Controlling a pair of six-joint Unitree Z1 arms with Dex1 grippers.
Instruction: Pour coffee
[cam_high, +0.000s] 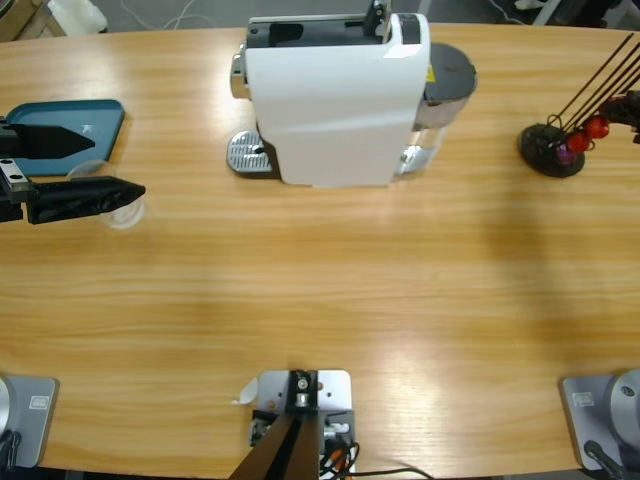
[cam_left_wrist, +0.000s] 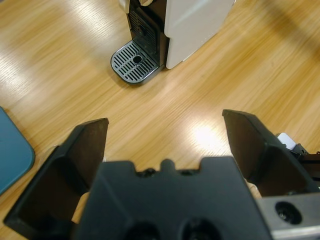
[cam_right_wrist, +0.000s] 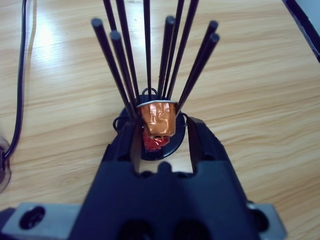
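While the left gripper (cam_high: 125, 190) hangs with jaws spread wide over a clear tumbler (cam_high: 118, 212) near the tabletop's left edge, any coffee inside can't be made out; the right gripper (cam_right_wrist: 161, 131) has its jaws on either side of an orange capsule (cam_right_wrist: 158, 118) at the capsule rack (cam_high: 553, 148) by the right edge; the coffee machine (cam_high: 335, 95) stands at the far edge.

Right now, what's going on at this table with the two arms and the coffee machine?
The right gripper is at the black capsule holder, its jaws on either side of an orange capsule that sits among the rods; whether they grip it isn't clear. The left gripper hovers open by a clear cup and the blue tray. The white coffee machine has nothing on its drip grate. No coffee is poured yet.
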